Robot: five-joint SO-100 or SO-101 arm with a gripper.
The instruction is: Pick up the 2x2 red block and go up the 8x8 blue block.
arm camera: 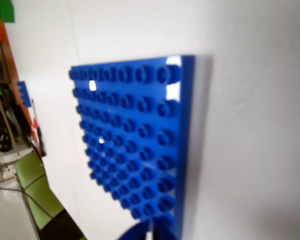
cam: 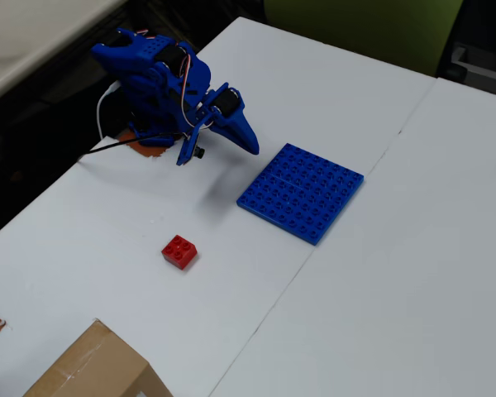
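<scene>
- Overhead view: the blue arm [cam: 161, 78] is folded low at the upper left of the white table [cam: 380, 273], its gripper [cam: 246, 139] pointing toward the 8x8 blue block [cam: 302, 192] and hanging clear of it.
- The finger tips appear to come together in a single point; no gap shows between them, and nothing is held.
- The 2x2 red block [cam: 180, 251] lies studs-up on the bare table, well apart from the gripper and to the lower left of the blue plate in the overhead view; nothing stands between them.
- The blue plate lies flat just left of a seam [cam: 339, 215] running across the table top.
- A cardboard box [cam: 95, 368] sits at the bottom edge, near the red brick but not touching it.
- Wrist view: the 8x8 blue block [arm camera: 135, 145] fills the centre, its stud grid blurred; a blue gripper part [arm camera: 140, 232] enters at the bottom edge, and a green chair [arm camera: 37, 185] shows beyond the table at lower left. The red brick is outside this view.
</scene>
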